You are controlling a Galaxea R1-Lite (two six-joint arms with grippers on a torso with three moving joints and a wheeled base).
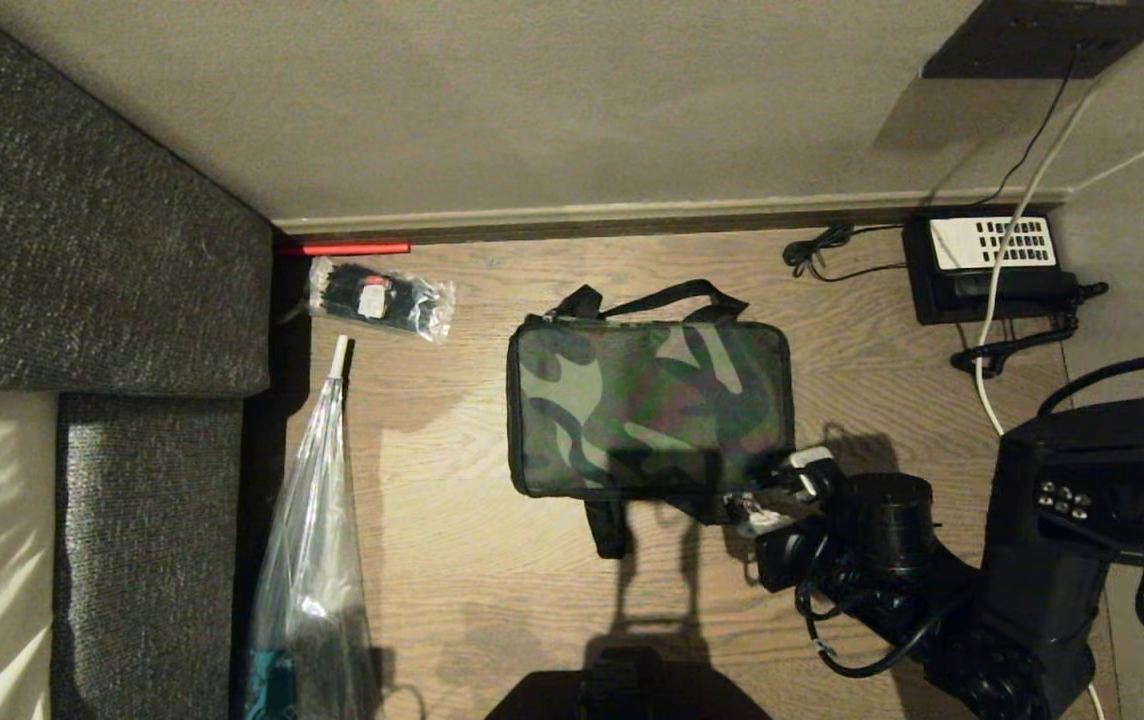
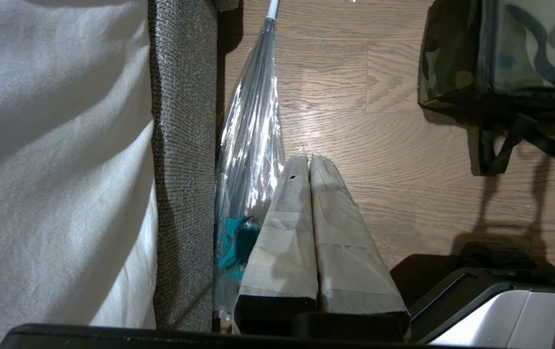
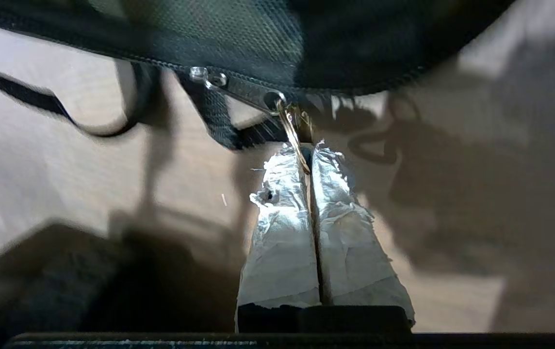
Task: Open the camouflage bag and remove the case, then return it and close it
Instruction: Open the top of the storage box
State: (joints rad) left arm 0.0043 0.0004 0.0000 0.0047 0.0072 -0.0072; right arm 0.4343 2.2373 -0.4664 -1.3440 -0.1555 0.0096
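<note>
A wood-plank floor carries everything. The closed camouflage bag lies flat near its middle. Toward the wall lie a small clear packet of black items and a red stick. A long clear umbrella lies alongside the grey sofa base. A black telephone sits in the corner, cables beside it.

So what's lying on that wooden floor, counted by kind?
Camouflage bag: 1
Clear umbrella: 1
Small clear plastic bag: 1
Telephone: 1
Red stick: 1
Total: 5
</note>
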